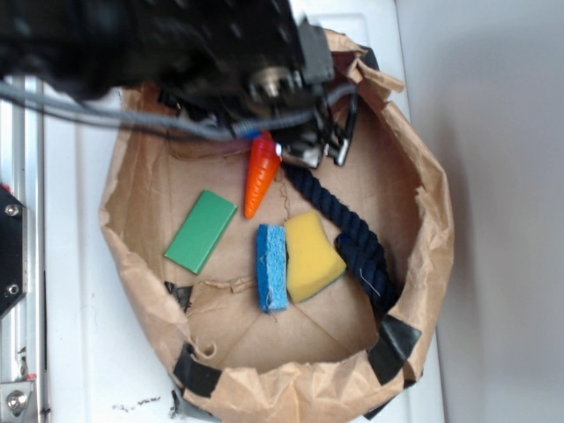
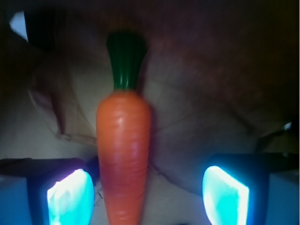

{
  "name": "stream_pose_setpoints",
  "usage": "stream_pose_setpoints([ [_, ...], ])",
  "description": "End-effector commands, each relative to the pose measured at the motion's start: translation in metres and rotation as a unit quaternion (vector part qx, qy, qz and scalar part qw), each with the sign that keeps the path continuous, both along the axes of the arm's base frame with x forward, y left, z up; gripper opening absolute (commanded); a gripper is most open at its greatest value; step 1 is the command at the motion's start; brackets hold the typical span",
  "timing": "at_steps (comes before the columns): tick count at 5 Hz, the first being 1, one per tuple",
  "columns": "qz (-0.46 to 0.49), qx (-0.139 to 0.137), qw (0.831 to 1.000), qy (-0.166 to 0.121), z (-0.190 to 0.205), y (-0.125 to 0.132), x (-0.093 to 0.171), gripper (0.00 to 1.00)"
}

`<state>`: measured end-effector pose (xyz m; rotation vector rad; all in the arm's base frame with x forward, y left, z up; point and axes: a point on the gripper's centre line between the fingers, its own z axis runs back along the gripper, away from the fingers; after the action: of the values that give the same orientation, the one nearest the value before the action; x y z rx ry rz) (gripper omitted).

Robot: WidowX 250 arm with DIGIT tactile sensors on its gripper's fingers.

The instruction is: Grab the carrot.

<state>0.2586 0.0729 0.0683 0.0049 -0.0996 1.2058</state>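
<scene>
Two glowing cyan fingertip pads (image 2: pixel 70 197) fill the bottom corners of the wrist view, set wide apart; the gripper (image 2: pixel 147 199) is spread, jaws released, clenching nothing. Between the pads runs the carrot (image 2: pixel 124 154), glossy orange, its dark green stem (image 2: pixel 125 58) pointing away from the camera. Left pad sits just beside the carrot's flank; contact cannot be confirmed. Right pad stands well clear of it.

Exterior view: the gripper (image 1: pixel 304 145) hangs under the black arm (image 1: pixel 150 40) at the top of the picture, over the carrot's (image 1: pixel 261 176) stem end. Grey cables (image 1: pixel 115 115) trail leftward from the arm. Carrot lies on the floor of a crumpled brown paper basin (image 1: pixel 436 229), upper middle, narrow tip aimed down the picture.

Around it, working outward:
- green flat block (image 1: pixel 201 232), near the carrot's tip, to the left, apart from it
- dark navy rope (image 1: pixel 348 233), starting close beside the gripper and curving down along the basin's right wall
- blue sponge (image 1: pixel 272 267) and yellow sponge (image 1: pixel 312 256), side by side and touching, below the carrot; yellow one rests against the rope
- black tape patches (image 1: pixel 395 344) on the basin's lower rim

Basin sits on a white surface (image 1: pixel 75 308).
</scene>
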Motion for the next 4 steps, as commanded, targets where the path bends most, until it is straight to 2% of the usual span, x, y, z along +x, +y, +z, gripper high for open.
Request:
stream_pose_setpoints([
  [1,0.019,0.035,0.998,-0.043,-0.011,0.004,-0.003,1.0],
  [3,0.03,0.084,0.995,-0.05,-0.04,-0.018,0.011,1.0],
  [4,0.037,0.102,0.993,-0.047,-0.048,-0.02,0.013,0.0],
])
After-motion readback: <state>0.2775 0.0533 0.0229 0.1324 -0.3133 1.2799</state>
